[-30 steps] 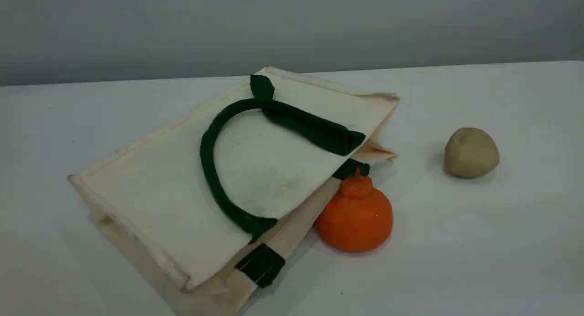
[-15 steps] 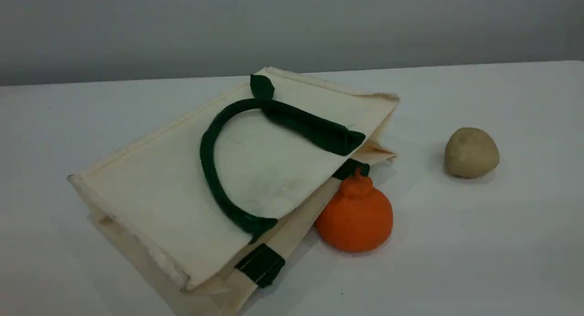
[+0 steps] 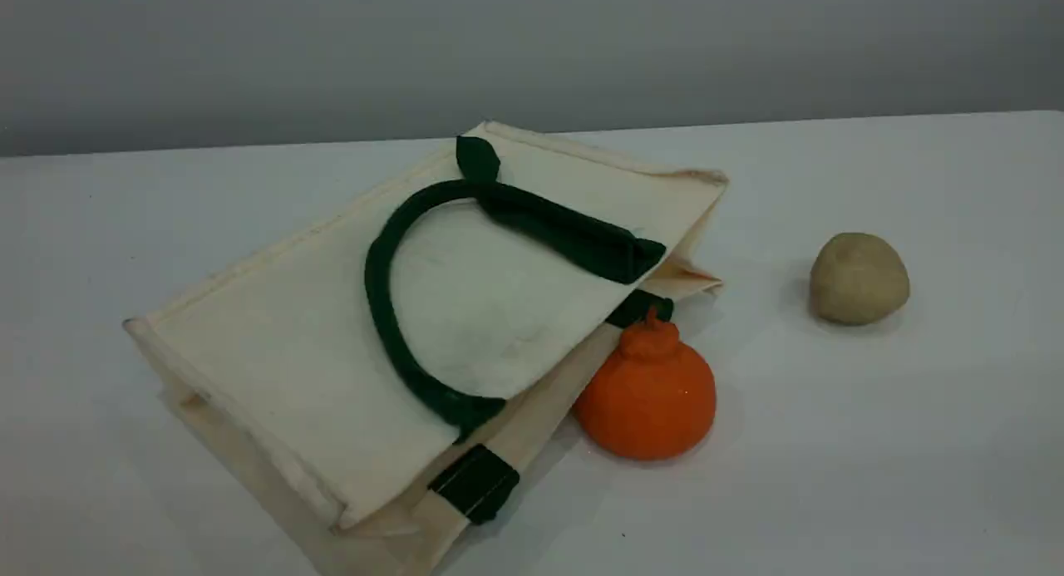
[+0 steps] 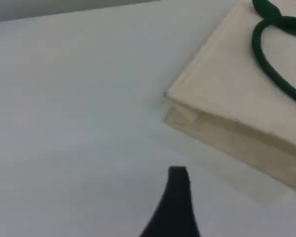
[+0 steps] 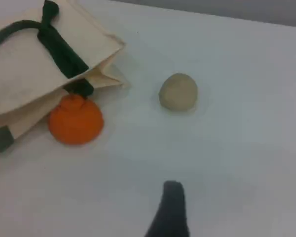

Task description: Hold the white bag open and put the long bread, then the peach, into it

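Well apart: white bag (image 4: 237, 98), left jaws.

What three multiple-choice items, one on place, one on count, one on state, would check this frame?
1. Where is the orange fruit?
A. against the white bag's open end
B. on top of the bag
C. beside the beige lump

2. How many loose food items lie on the table?
A. one
B. two
C. four

3. How does the bag lie?
A. upright, mouth gaping
B. flat on its side, one handle folded over it
C. hanging from a hand

Answers:
1 A, the fruit rests at the bag's rim by a green patch.
2 B, only the orange fruit and the beige lump show.
3 B, its broad face lies upward with the strap across it.
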Controlling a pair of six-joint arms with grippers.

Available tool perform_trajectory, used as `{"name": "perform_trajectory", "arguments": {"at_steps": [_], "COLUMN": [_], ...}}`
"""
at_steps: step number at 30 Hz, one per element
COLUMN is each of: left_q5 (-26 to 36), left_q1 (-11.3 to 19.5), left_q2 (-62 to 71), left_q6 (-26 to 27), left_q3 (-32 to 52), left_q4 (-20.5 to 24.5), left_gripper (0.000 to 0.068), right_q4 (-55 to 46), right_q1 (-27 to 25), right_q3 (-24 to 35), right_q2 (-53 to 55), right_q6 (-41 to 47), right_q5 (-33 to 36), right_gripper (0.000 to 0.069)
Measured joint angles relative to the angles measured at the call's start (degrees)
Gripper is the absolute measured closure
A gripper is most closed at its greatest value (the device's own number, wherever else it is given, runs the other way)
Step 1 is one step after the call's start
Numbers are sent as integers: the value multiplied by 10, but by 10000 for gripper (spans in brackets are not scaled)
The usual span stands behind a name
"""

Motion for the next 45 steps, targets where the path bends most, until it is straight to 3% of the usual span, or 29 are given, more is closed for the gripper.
{"name": "perform_trajectory", "arguments": {"at_steps": [10, 16, 19, 45], "left_q5": [0, 1, 1, 1], "left_q1": [6, 79, 93, 94], "left_q2": [0, 0, 0, 0], "left_q6": [0, 1, 1, 2], "left_q3": [0, 0, 0, 0], "left_q4": [-1, -3, -2, -2], "left_gripper": [89, 89, 89, 89], "right_q4": [1, 2, 2, 2], "right_q1": [-4, -62, -80, -88], "right_q3": [0, 0, 0, 0], "right_q2": [-1, -29, -56, -59], "right_q6": [0, 0, 0, -1], "right_q5": [1, 1, 1, 1], "right_gripper": [104, 104, 104, 104]}}
